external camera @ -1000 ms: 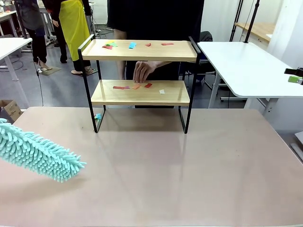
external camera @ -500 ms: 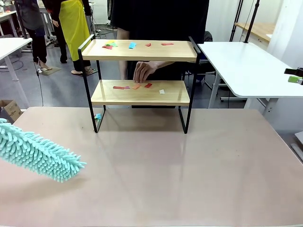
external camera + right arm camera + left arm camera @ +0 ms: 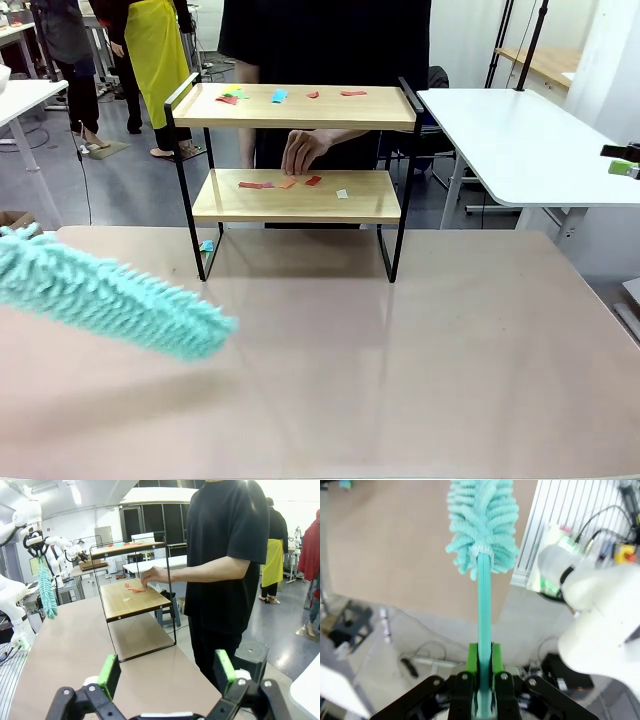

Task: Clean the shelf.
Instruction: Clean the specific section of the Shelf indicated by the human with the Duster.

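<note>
The shelf [image 3: 380,108] stands at the far side of the counter [image 3: 420,350], well ahead of the right hand [image 3: 167,672] and a little to the left of its line of sight, and well beyond the tip of the duster [image 3: 110,295] that the left hand [image 3: 484,655] carries. A person [image 3: 330,40] in a black shirt stands behind the shelf, farther from both robot hands than the shelf is, with the person's hand [image 3: 303,152] reaching in between the two boards, fingers just above the lower one. The left hand is clamped on the duster's teal handle, green pads pressed to either side of it; the fluffy teal head runs straight out from the fingers and hangs over the counter, blurred in the front view. The right hand is spread wide with nothing between its pads. Small paper scraps [image 3: 279,95] in red, blue and green lie on the top board, more [image 3: 288,183] lie on the lower board under the person's fingers, and one teal scrap [image 3: 207,246] lies on the counter touching the shelf's leg nearest the duster.
</note>
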You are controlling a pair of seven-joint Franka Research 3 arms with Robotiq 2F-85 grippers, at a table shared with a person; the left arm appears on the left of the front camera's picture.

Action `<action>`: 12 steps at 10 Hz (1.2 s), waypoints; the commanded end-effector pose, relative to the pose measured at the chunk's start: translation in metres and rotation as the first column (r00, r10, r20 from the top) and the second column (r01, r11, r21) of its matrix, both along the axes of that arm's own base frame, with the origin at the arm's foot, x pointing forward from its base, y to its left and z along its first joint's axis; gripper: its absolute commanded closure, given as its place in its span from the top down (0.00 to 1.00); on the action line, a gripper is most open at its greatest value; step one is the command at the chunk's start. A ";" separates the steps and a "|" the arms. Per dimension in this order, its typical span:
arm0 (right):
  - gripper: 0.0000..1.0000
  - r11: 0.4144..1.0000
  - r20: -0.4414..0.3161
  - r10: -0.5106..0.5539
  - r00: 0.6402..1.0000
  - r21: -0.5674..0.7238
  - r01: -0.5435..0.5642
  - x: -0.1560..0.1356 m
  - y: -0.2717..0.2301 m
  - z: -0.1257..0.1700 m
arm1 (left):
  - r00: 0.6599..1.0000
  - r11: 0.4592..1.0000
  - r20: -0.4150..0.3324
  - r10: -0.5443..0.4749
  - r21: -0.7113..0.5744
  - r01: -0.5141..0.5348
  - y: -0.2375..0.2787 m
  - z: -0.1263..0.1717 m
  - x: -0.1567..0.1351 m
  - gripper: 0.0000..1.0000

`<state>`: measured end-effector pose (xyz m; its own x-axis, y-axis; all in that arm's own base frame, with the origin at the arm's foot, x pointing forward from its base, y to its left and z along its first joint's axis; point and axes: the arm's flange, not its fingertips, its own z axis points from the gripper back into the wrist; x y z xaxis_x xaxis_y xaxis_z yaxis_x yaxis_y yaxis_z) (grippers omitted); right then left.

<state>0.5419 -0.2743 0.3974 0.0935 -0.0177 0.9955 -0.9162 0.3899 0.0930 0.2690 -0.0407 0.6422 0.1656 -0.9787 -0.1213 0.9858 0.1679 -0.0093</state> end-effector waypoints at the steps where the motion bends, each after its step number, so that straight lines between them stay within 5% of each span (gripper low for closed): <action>1: 1.00 1.000 0.007 0.003 1.000 -0.001 -0.003 0.001 0.002 0.004 | 0.999 0.983 -0.025 0.046 -0.176 -0.050 -0.008 -0.002 0.010 0.13; 3: 1.00 1.000 0.007 0.003 1.000 -0.001 -0.003 0.001 0.002 0.004 | 0.977 0.944 -0.106 0.183 -0.259 -0.204 -0.033 -0.018 0.016 0.13; 5: 1.00 1.000 0.007 0.003 1.000 -0.001 -0.003 0.001 0.002 0.004 | 0.943 0.878 -0.069 0.326 -0.349 -0.329 -0.075 -0.019 -0.003 0.13; 9: 1.00 1.000 0.007 0.003 1.000 -0.001 -0.003 0.001 0.002 0.004 | 0.807 0.696 -0.090 0.583 -0.457 -0.554 -0.139 -0.026 -0.017 0.13; 12: 1.00 1.000 0.007 0.003 1.000 -0.001 -0.003 0.001 0.002 0.004 | 0.719 0.609 -0.083 0.690 -0.470 -0.639 -0.195 -0.033 -0.004 0.13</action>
